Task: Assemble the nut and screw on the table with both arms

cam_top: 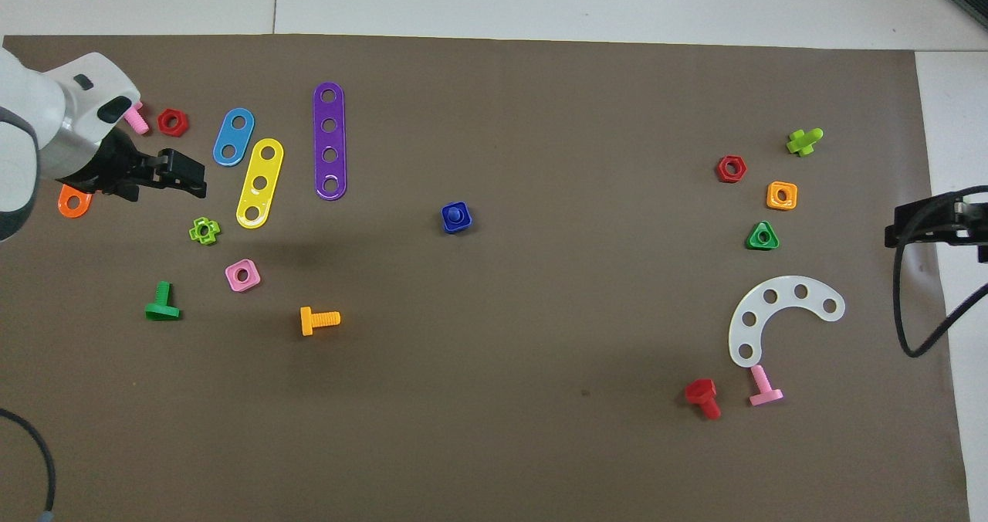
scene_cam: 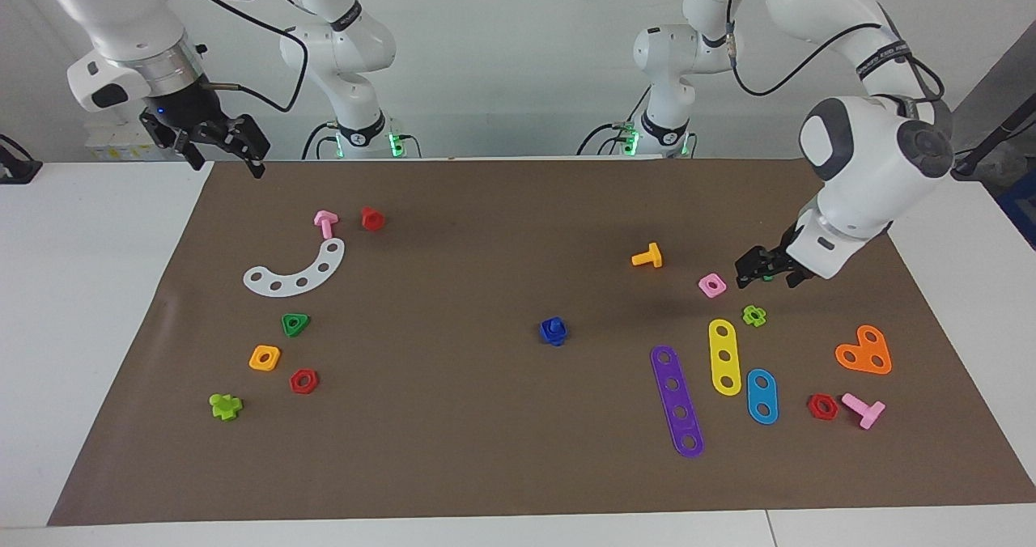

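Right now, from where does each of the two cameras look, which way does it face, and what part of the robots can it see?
Facing view: high across the table, looking toward the robots; most of both arms shows at the top, the left gripper over the mat near the pink nut, the right gripper at the mat's corner.
Overhead view: above the robots' end, looking steeply down; only the left gripper and right gripper with their wrists show.
Shared: the joined blue nut and screw mid-mat.

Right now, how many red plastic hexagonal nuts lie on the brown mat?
2: one red hexagonal nut beside the orange square nut at the right arm's end; another beside a pink bolt at the left arm's end.
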`<move>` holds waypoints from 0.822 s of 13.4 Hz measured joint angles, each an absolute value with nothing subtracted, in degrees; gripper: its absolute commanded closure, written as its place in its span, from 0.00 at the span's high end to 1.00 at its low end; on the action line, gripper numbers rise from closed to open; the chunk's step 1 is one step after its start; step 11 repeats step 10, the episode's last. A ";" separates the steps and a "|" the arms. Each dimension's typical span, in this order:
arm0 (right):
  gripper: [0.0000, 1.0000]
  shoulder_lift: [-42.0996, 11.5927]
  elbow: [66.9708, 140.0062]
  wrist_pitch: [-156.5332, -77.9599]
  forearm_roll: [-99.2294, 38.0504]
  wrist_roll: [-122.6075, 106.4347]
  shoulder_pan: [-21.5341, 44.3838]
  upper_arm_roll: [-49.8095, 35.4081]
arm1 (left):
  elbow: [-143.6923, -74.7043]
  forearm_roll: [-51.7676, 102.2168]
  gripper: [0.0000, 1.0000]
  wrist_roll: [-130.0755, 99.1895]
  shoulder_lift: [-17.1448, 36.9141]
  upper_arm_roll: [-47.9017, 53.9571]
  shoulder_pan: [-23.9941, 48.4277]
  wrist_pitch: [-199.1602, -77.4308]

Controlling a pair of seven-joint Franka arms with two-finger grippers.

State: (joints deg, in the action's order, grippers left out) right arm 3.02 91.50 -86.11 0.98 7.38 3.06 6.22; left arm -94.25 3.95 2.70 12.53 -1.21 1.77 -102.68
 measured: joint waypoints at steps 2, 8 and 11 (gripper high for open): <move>1.00 3.02 91.51 -86.19 0.97 7.37 3.81 6.15 | -95.02 1.19 1.00 2.85 7.97 -0.92 1.58 -100.16; 1.00 3.02 91.53 -86.68 1.04 6.07 5.66 7.46 | -94.83 0.40 1.00 2.84 -1.76 0.14 1.94 -95.80; 1.00 3.01 91.64 -86.68 1.04 6.00 5.76 7.77 | -94.70 0.36 1.00 2.84 -1.85 0.52 2.01 -95.95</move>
